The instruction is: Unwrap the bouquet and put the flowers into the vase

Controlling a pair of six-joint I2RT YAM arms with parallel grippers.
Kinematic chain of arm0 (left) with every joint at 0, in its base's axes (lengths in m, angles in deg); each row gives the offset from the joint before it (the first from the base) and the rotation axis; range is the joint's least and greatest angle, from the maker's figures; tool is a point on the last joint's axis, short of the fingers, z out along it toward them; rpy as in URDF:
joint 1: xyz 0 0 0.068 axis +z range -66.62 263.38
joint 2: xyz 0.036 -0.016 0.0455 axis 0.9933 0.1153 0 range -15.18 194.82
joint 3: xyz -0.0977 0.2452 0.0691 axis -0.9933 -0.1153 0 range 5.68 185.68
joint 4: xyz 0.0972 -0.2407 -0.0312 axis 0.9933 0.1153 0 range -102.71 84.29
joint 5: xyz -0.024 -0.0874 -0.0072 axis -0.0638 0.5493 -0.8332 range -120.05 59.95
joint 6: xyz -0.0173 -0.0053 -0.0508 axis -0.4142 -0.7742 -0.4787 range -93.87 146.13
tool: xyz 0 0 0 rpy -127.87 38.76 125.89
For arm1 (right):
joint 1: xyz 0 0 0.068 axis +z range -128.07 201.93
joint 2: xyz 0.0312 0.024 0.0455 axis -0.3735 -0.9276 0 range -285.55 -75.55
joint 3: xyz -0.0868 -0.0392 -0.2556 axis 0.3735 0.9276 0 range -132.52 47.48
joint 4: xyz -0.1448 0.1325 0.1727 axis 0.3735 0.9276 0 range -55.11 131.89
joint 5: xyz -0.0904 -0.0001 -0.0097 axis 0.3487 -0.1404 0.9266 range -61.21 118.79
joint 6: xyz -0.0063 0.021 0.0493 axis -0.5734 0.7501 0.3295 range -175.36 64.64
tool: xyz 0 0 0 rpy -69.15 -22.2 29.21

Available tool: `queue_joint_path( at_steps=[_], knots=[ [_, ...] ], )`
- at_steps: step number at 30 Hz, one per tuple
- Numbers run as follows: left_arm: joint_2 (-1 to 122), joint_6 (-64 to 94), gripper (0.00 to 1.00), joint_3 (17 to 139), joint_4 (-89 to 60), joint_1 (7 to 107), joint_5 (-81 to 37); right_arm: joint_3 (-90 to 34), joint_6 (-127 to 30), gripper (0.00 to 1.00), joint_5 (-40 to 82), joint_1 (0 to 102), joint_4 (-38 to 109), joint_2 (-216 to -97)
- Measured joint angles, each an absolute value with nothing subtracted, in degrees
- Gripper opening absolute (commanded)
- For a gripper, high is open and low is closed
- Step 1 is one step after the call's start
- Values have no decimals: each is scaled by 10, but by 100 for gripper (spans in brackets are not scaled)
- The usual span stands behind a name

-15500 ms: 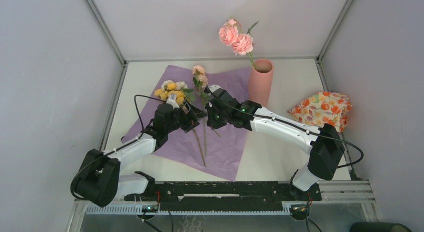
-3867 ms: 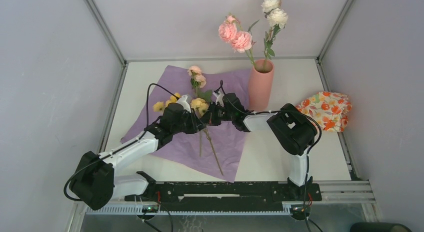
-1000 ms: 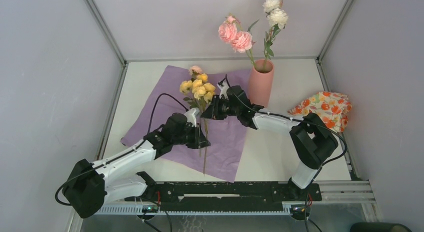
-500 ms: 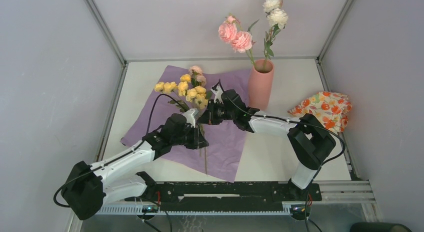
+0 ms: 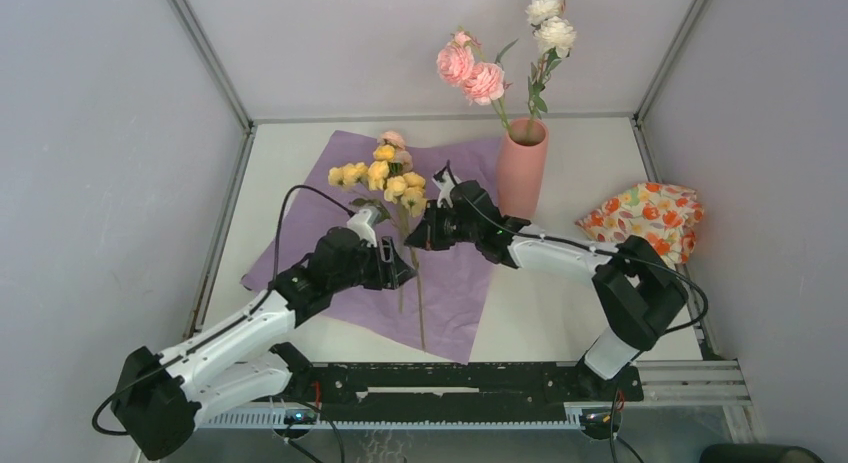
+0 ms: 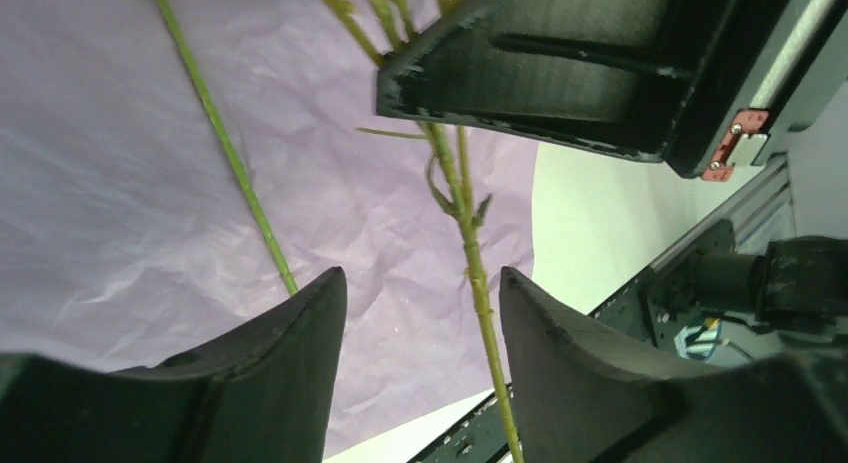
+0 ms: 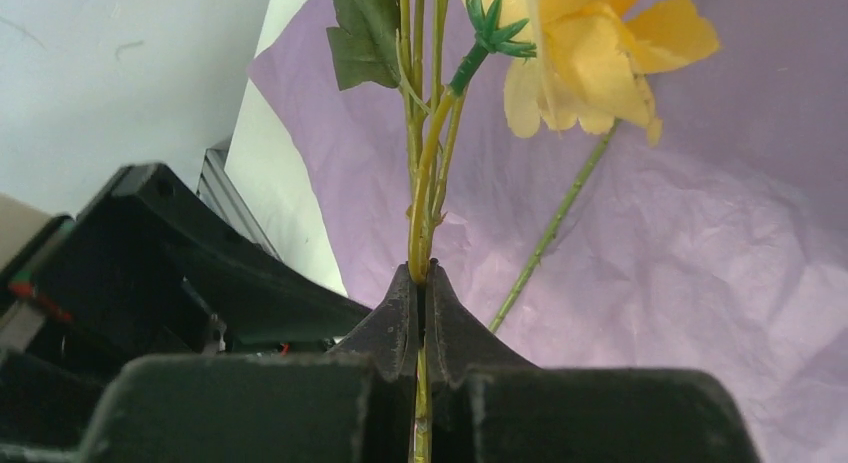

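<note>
Now my right gripper [image 7: 421, 283]: clamped on the stem of the yellow flowers [image 7: 590, 43].
My left gripper [image 6: 420, 283]: jaws apart, beside that stem.

Reaching forward with both white-and-black arms [image 5: 250, 318] — left black two-finger gripper [image 6: 420, 303] parted, right black two-finger gripper [image 7: 420, 283] clamped tight on a thin green flower stem [image 7: 421, 228].

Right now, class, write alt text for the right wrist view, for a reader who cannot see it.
The right arm's black tool is shut on the thin green stem of a yellow artificial flower; crinkled purple paper lies behind.
</note>
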State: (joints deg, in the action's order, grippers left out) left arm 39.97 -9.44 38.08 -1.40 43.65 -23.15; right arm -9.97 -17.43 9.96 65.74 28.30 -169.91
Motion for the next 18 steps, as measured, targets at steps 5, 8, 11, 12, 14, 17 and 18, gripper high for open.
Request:
queue_joint_path(
  at_steps=[5, 8, 11, 12, 14, 17, 18],
  knots=[
    [347, -142, 80, 379, -43, 485, -238, -72, -184, 0, 107, 642, 287, -1640],
    [330, -176, 80, 372, -108, 539, -221, -59, -191, 0, 108, 636, 288, -1609],
    [355, -200, 81, 372, -174, 569, -200, -52, -195, 0, 107, 635, 292, -1589],
    [367, -205, 81, 372, -191, 572, -192, -49, -197, 0, 107, 637, 293, -1582],
    [397, -216, 81, 372, -226, 575, -175, -44, -201, 0, 107, 639, 294, -1573],
    [443, -235, 81, 372, -280, 576, -146, -38, -206, 0, 107, 641, 296, -1564],
    [453, -239, 81, 372, -291, 576, -140, -37, -207, 0, 107, 642, 296, -1563]
  ],
)
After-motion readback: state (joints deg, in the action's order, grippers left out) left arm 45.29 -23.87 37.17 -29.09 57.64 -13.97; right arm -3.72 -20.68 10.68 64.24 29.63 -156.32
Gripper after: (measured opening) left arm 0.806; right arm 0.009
